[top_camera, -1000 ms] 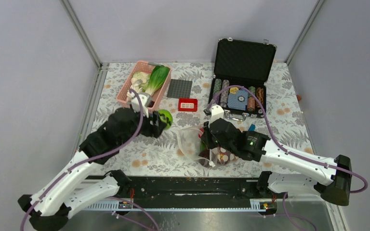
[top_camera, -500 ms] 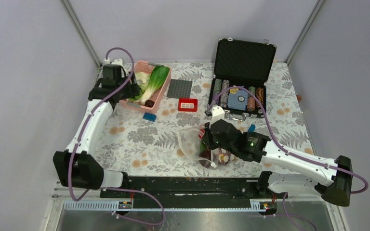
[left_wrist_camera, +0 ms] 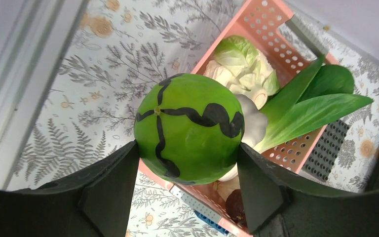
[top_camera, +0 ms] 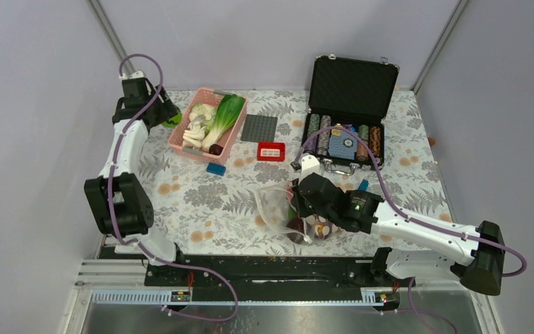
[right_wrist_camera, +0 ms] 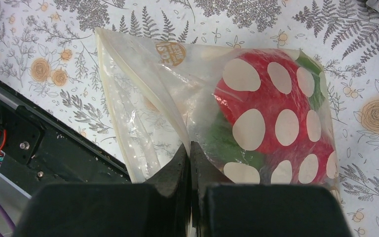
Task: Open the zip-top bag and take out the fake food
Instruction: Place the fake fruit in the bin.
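now the left tool (left_wrist_camera: 187, 168) sits over the far left corner of the surface (top_camera: 201, 202), just beyond the pink basket (left_wrist_camera: 271, 19). a second ago it was higher, near the middle, beside the bag, and half a second ago it was at the basket's left rim. it is clamped on the green striped melon (left_wrist_camera: 187, 133), one finger on each side. the right tool (right_wrist_camera: 190, 153) has barely shifted and stays pinched tight on a fold of the zip-top bag (right_wrist_camera: 128, 84). the bag lies near the front middle of the surface, where it lay before. its long axis runs roughly left to right, the clear slack end toward the left arm. the fake food (right_wrist_camera: 271, 103), red and green pieces, is bunched in the right end.
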Motion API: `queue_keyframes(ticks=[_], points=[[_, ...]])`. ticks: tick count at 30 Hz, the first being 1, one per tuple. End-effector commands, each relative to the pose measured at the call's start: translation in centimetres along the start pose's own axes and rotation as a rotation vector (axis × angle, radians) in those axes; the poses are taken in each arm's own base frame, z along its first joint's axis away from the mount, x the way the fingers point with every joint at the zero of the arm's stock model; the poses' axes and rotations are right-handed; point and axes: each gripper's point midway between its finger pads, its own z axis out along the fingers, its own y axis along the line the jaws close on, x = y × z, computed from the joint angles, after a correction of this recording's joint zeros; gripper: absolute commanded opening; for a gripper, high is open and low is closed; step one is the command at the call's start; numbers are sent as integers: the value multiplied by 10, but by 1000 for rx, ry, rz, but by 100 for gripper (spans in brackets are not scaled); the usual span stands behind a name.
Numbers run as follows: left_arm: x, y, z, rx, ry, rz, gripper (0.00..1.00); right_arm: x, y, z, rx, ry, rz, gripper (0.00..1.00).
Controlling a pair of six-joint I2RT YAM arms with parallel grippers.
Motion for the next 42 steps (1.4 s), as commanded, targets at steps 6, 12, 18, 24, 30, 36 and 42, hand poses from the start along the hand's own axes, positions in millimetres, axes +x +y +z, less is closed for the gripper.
queue_keyframes(ticks=[6, 12, 18, 24, 30, 36, 42], points=[[5, -16, 39, 62, 24, -15, 49, -6, 1, 3, 12, -13, -23, 0], [22, -22, 48, 66, 71, -3, 49, -6, 2, 4, 11, -12, -26, 0], [36, -38, 48, 97, 112, 28, 49, -5, 1, 3, 9, -12, -26, 0], [58, -32, 52, 57, 194, 24, 49, -3, 0, 2, 8, -10, -24, 0], [75, -18, 62, -22, 275, 25, 55, -4, 0, 0, 1, -14, -20, 0], [79, -15, 57, -37, 303, 25, 75, -3, 0, -1, 1, -16, -21, 0], [55, -17, 30, -45, 234, 38, 99, -6, 1, -2, -3, -21, -25, 0]])
